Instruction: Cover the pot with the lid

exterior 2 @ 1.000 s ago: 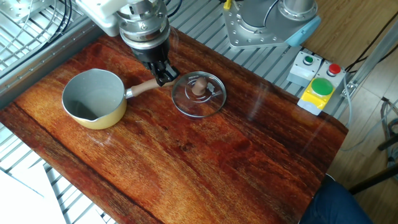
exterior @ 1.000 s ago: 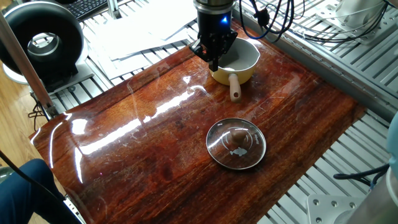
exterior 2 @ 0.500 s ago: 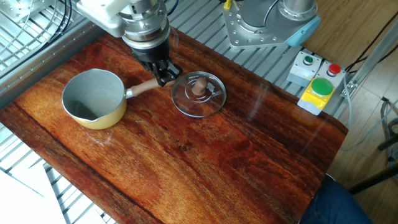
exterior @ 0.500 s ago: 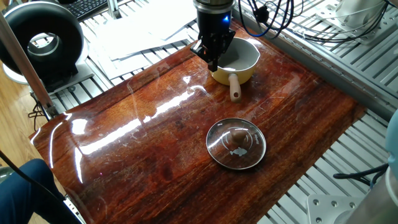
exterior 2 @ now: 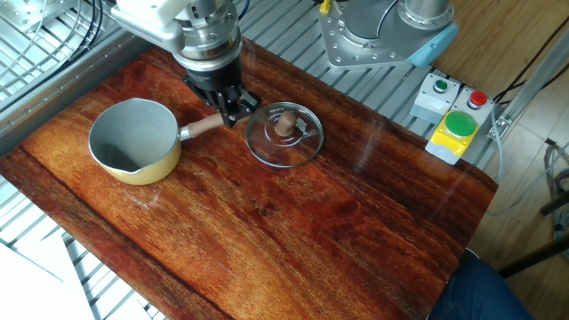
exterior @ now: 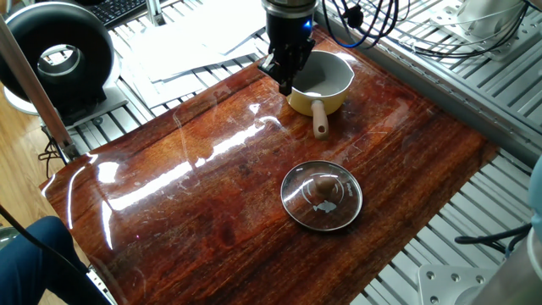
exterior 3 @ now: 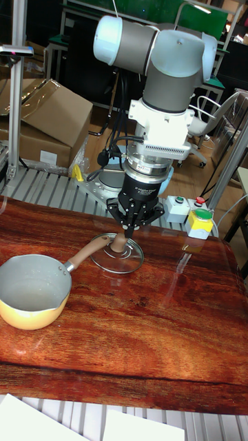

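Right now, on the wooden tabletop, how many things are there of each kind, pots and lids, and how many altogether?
Pots: 1, the yellow pot
Lids: 1, the glass lid, lying flat beside the pot
Total: 2
The claw hangs above them, holding neither.

Light: bright, even, from overhead.
Glare: white streaks across the glossy worktop (exterior: 212, 152) in one fixed view; fainter sheen in the other.
Shadows: soft and short.
Focus: tall fixed view slightly soft, its background dim; fixed views sharp.
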You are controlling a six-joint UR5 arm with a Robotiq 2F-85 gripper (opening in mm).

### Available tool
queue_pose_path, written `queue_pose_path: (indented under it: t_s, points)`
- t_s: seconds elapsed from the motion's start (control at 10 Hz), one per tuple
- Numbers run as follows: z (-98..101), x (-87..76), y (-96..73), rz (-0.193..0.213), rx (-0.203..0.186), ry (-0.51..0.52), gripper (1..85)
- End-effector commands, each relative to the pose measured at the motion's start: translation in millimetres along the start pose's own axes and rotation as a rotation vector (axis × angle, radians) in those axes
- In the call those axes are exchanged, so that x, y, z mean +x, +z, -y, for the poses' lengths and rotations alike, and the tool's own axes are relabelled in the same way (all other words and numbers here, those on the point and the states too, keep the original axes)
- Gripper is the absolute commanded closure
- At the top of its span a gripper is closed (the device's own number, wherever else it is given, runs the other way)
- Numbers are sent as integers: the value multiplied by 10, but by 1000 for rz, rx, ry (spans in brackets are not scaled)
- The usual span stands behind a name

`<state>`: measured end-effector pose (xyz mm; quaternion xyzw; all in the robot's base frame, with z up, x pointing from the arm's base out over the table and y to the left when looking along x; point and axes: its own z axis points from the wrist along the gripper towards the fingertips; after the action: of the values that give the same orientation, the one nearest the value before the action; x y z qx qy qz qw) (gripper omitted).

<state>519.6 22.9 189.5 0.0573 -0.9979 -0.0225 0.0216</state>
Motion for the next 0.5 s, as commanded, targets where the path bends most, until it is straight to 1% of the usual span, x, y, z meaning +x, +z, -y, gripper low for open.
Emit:
queue_pose_path:
  t_s: [0.0, 0.1, 0.3, 0.4]
  points:
    - [-48, -67, -12, 27, -20, -7, 843]
    - [-93, -56, -13, 23, -37, -6, 843]
    - [-158, 21, -16, -6, -62, -20, 843]
    - [-208, 40, -20, -14, -81, -5, 843]
